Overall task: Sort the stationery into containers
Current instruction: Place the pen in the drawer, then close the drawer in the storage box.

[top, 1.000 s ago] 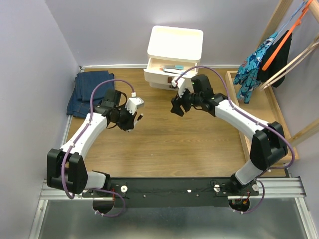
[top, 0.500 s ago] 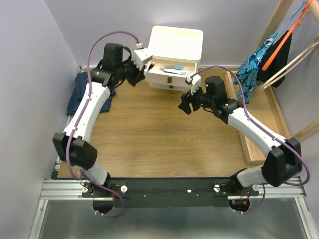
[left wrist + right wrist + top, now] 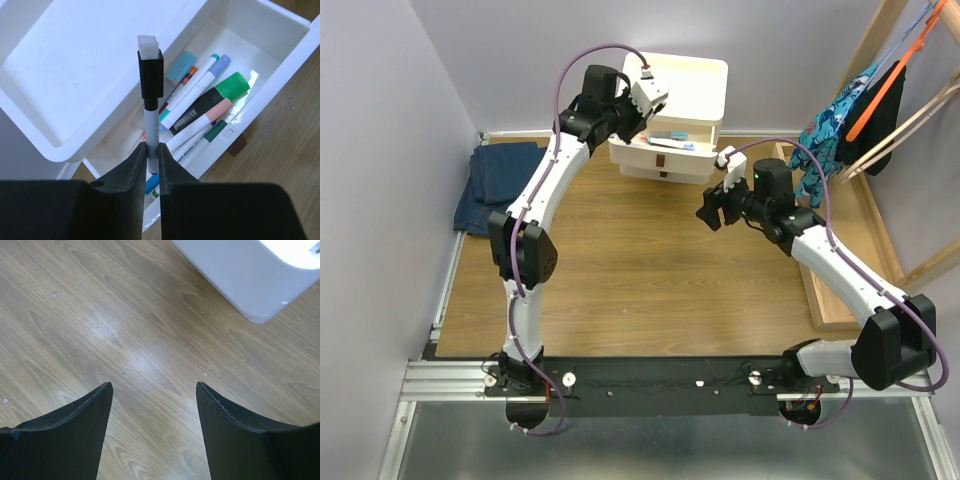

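Jaws clamped on the black-capped marker (image 3: 150, 80), our left gripper (image 3: 151, 152) holds it above the open drawer (image 3: 240, 47), among whose pens (image 3: 200, 107) we should lay it low and flat before releasing, while our right gripper (image 3: 154, 390) hangs spread, empty, over the table (image 3: 100, 315).

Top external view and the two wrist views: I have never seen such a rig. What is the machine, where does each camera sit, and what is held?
Two robot arms, left and right, are bolted to the near table edge. The top view looks down from behind them; each wrist view looks along its own black fingers. The left gripper is shut on a black-capped pen above the cabinet and its open drawer, where markers lie. The right gripper is open and empty over the table. Folded jeans lie at far left.
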You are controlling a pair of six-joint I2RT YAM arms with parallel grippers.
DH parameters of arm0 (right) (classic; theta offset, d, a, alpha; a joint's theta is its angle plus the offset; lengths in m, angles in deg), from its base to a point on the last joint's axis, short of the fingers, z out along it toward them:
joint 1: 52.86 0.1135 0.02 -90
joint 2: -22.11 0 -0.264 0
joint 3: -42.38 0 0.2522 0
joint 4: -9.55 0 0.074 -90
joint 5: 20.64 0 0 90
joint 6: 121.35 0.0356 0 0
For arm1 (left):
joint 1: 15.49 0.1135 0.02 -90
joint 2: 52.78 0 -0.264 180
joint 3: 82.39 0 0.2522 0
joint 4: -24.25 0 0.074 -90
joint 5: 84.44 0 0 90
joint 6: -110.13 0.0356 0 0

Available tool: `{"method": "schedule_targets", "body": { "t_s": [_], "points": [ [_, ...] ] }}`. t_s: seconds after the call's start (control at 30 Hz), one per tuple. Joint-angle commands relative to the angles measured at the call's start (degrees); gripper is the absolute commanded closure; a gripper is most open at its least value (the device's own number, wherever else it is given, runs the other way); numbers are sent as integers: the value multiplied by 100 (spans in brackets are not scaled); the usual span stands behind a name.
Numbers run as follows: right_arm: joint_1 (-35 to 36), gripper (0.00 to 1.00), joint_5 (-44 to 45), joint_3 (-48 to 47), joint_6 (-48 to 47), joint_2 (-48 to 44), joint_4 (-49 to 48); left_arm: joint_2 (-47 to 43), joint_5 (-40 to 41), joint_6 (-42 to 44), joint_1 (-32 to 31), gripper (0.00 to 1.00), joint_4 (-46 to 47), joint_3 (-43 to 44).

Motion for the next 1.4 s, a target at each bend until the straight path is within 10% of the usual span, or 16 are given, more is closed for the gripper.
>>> {"method": "schedule_targets", "body": {
  "t_s": [0.0, 0.37, 0.7, 1.37],
  "points": [
    [-161, 24, 22, 231, 95, -242, -111, 174, 320, 136, -23, 71, 161, 155],
    [-275, 24, -31, 425, 121, -242, -296, -422, 496, -22, -217, 51, 469, -65],
    [-328, 24, 171, 477, 235, -242, -577, -1743, -804, -690, -278, 97, 846, -2648],
    [-574, 24, 347, 706, 367, -444, -569, -293, -787, -1042, -832, 100, 1136, -1727]
  ]
}}
